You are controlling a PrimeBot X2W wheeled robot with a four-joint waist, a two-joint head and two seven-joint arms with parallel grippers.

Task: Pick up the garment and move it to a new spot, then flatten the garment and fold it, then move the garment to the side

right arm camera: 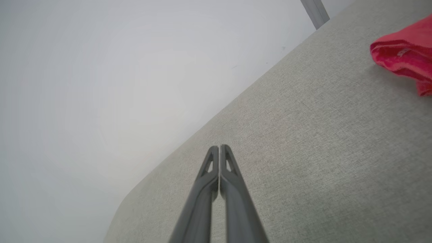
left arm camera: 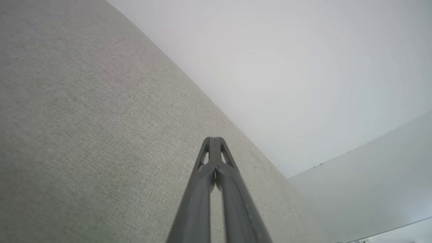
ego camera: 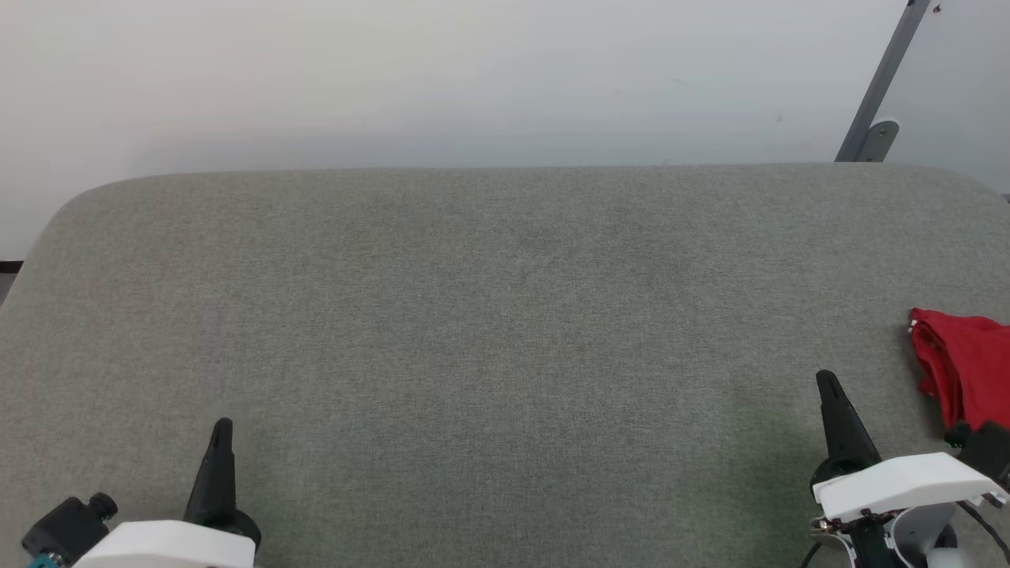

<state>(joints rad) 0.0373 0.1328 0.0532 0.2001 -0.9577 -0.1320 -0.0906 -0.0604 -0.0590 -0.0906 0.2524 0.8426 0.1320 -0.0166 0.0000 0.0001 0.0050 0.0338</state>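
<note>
1. At the far right of the pad (ego camera: 473, 315), the garment (ego camera: 966, 371) lay in a red, folded bundle, cut off by the head view's right edge.
2. The right gripper (ego camera: 826, 380) stood just left of the garment, near it but apart, with a strip of bare pad between them. Its tip pointed up the view and came level with about the middle of the bundle.
3. Its two fingers were pressed together tip to tip, with nothing pinched between them.
4. In the right wrist view the garment (right arm camera: 401, 55) sat at the upper right, ahead of the closed tips and off to their right, with folded red edges facing the camera.
5. The left gripper (ego camera: 223, 427) was at the lower left, well apart from the garment, with nearly the whole width of the pad between them. Its fingers were likewise pressed together and empty.
6. Neither gripper touched the pad.
7. Behind the pad rose a pale wall (ego camera: 473, 79), with a grey bar (ego camera: 884, 79) slanting at the upper right.
</note>
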